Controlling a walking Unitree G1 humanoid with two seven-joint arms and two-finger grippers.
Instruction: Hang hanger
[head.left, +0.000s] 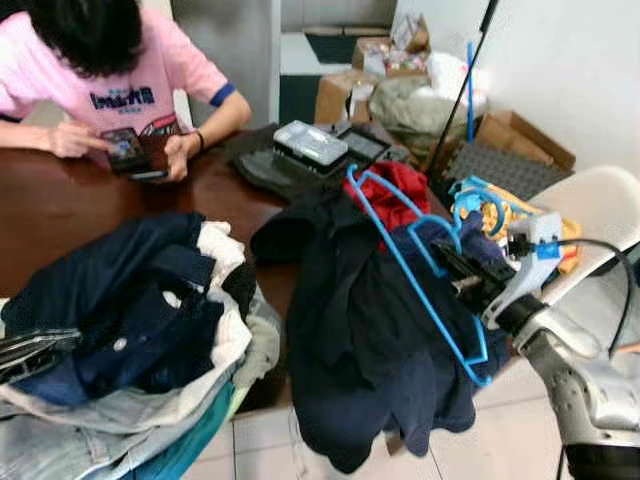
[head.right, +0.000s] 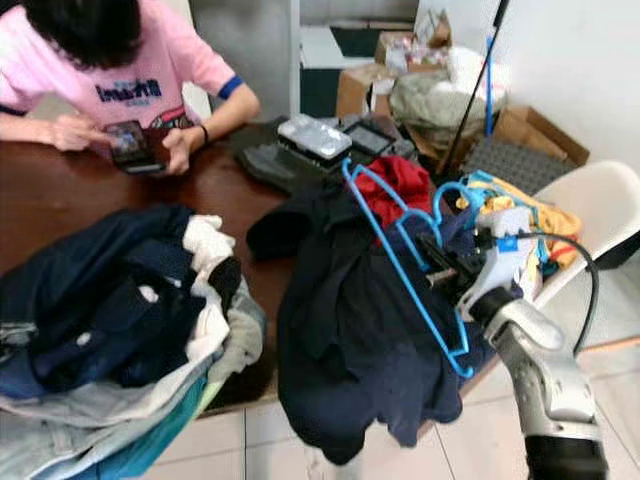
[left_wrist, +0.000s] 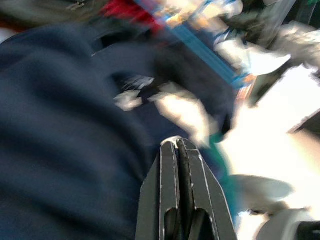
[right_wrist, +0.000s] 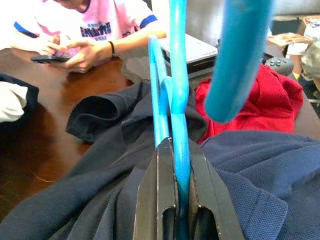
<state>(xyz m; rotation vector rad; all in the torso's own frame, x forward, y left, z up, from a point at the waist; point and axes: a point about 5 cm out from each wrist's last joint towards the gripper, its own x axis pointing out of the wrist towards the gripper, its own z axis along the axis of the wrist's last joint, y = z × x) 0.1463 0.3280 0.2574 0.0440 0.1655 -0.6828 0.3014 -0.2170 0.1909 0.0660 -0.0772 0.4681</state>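
Observation:
A blue plastic hanger (head.left: 400, 258) is tilted up over the table's right corner, its hook toward the white chair. A navy polo shirt (head.left: 360, 340) lies beneath it and hangs over the table edge toward the floor. My right gripper (head.left: 450, 262) is shut on the hanger from the right; in the right wrist view the black fingers (right_wrist: 155, 200) pinch the blue bar (right_wrist: 179, 75). My left gripper (left_wrist: 177, 145) is shut with nothing between its fingers, close above navy fabric (left_wrist: 60, 125) in a blurred picture.
A person in pink (head.left: 110, 60) sits at the far side of the dark wooden table (head.left: 60, 200) holding a phone. A heap of clothes (head.left: 130, 330) fills the near left. A red garment (head.left: 405, 190), a white chair (head.left: 600, 210) and cardboard boxes (head.left: 520, 135) are at the right.

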